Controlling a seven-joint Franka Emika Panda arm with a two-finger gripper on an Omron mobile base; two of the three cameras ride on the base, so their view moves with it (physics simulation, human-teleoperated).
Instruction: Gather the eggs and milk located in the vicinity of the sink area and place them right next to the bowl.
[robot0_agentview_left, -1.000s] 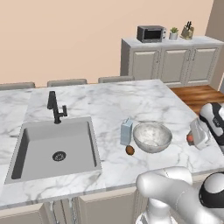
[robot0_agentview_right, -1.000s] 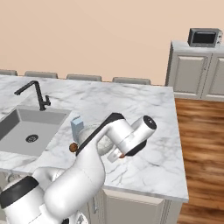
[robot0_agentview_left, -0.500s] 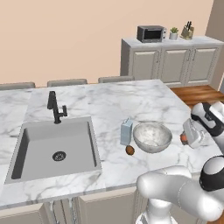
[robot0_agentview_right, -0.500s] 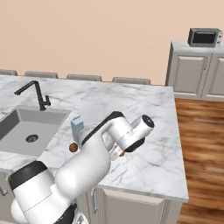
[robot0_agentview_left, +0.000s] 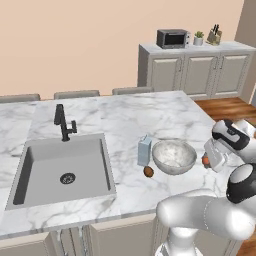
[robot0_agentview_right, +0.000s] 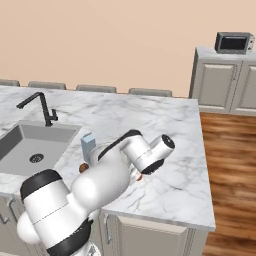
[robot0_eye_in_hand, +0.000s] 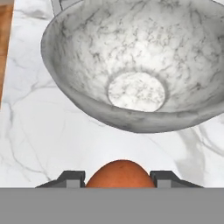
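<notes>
The grey-white speckled bowl (robot0_agentview_left: 174, 156) stands on the marble island, and the hand view looks into the bowl (robot0_eye_in_hand: 135, 65) from close by. My gripper (robot0_agentview_left: 207, 162) hovers just right of it, shut on the orange-brown egg (robot0_agentview_left: 204, 160), which sits between the dark fingertips (robot0_eye_in_hand: 72, 178) as egg (robot0_eye_in_hand: 120, 173). Left of the bowl the blue-and-white milk (robot0_agentview_left: 144, 150) stands upright. A brown egg (robot0_agentview_left: 148, 171) lies on the counter just in front of the carton. In the right base view my arm covers the bowl; the milk (robot0_agentview_right: 88, 146) and brown egg (robot0_agentview_right: 83, 167) show beside it.
The grey sink (robot0_agentview_left: 62, 167) with its black faucet (robot0_agentview_left: 63, 122) is set into the island at the left. The counter's right edge (robot0_agentview_left: 220, 150) drops to a wooden floor. Cabinets with a microwave (robot0_agentview_left: 172, 38) line the back wall.
My hand has carried the orange-brown egg leftward and slightly down, closer to the bowl's right side. Milk, brown egg and bowl have stayed put.
</notes>
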